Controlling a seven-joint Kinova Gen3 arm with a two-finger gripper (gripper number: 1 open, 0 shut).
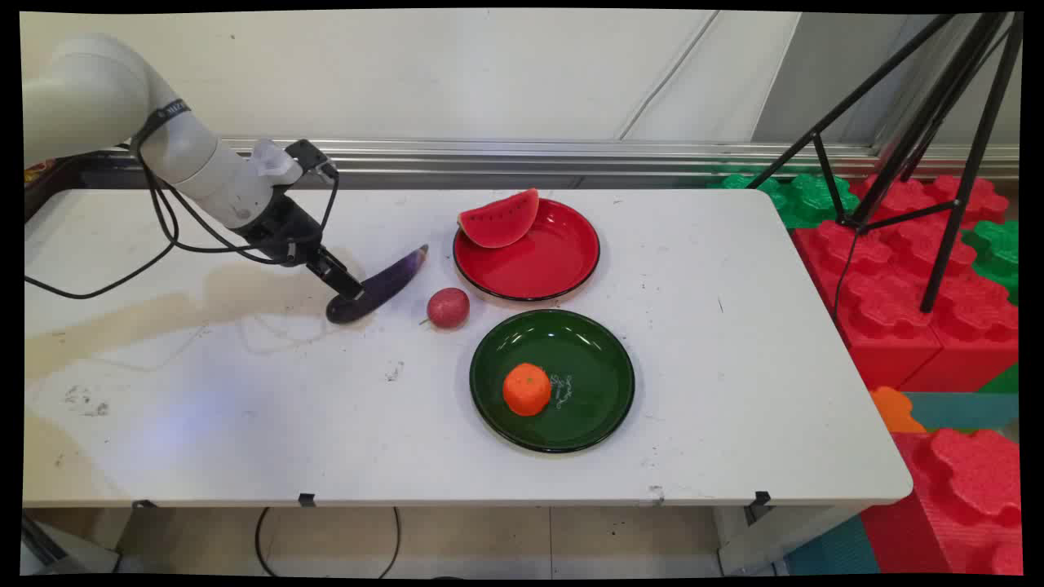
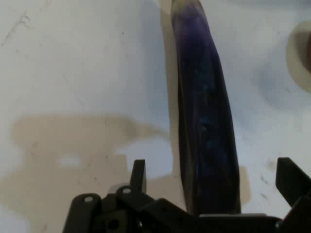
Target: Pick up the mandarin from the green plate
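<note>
white table [image 1: 734, 408]; pale wall [image 1: 408, 73]; black tripod [image 1: 922, 155]; red, green foam blocks [image 1: 922, 302]; tiled floor [image 1: 489, 538]

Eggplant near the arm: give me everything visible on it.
The long dark purple eggplant is glossy, slightly curved and plastic-looking, with a pale tapered stem end pointing toward the red round plate. It lies flat on the white table, left of the small red apple. The black two-finger gripper straddles its rounded end, jaws open.

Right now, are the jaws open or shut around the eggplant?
Open. In the hand view the two fingers stand apart on either side of the eggplant, which lies flat on the table.
</note>
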